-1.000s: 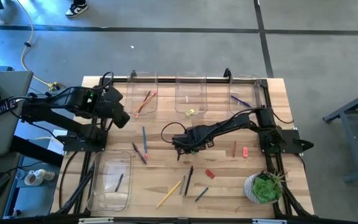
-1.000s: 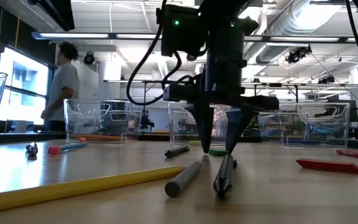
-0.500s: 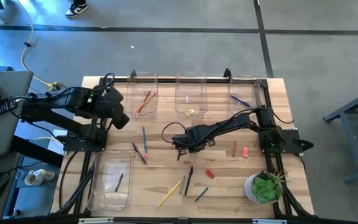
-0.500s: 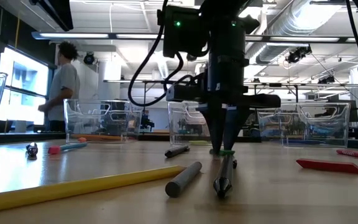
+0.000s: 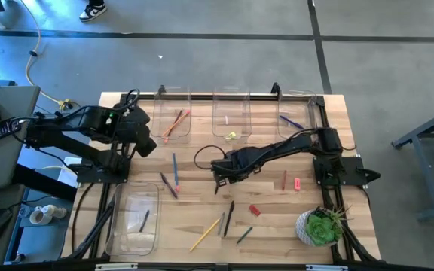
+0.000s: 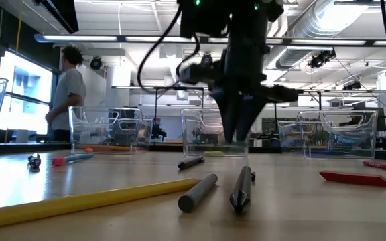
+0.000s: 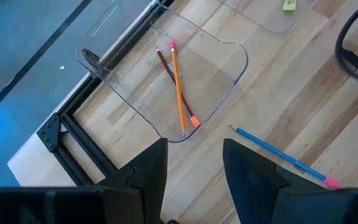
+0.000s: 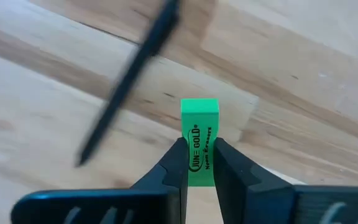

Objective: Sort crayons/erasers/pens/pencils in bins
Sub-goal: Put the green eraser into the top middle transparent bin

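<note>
Two dark fingers of the right gripper (image 8: 199,163) are closed on a green eraser (image 8: 199,142), which is pinched by its long sides so that its free end sticks out past the fingertips; gripped this way, it can probably be dropped cleanly into a bin. In the high view the right gripper (image 5: 221,170) is seen near the middle of the table (image 5: 270,226), on the near side of the middle bin (image 5: 230,113), where a yellow eraser (image 5: 231,135) already lies, so that bin is judged to be the eraser's place. In the low view the eraser is held clear of the tabletop, above a black pen (image 6: 241,187). The left gripper (image 7: 194,168) waits with its fingers apart beside the left bin (image 7: 229,81), in which an orange pencil (image 7: 179,87) and a dark red stick are kept. A blue pencil (image 7: 284,158) lies loose just outside that bin.
</note>
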Motion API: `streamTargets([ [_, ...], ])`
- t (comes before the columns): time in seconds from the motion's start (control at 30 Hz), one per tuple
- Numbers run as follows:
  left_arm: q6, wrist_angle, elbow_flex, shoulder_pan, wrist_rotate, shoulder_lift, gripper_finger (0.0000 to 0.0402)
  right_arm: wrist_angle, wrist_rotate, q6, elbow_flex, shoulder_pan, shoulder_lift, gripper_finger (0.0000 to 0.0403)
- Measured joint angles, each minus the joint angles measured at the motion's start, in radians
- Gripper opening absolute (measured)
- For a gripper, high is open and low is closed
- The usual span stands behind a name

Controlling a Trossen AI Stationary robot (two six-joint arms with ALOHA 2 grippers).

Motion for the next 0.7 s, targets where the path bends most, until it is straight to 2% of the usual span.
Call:
streamTargets([
  [0.37, 0.000, 0.011, 0.000, 0.000, -0.003, 0.000, 0.0142, 0.038, 0.113, -0.086, 0.001, -0.058, -0.169, 0.0041],
  [0.57, -0.013, 0.049, 0.000, 0.000, -0.003, 0.000, 0.0142, 0.068, 0.146, -0.246, 0.002, -0.138, -0.240, 0.0041],
  [0.7, -0.074, 0.061, 0.000, 0.000, -0.003, 0.000, 0.0142, 0.092, 0.150, -0.387, 0.002, -0.206, -0.269, 0.0041],
])
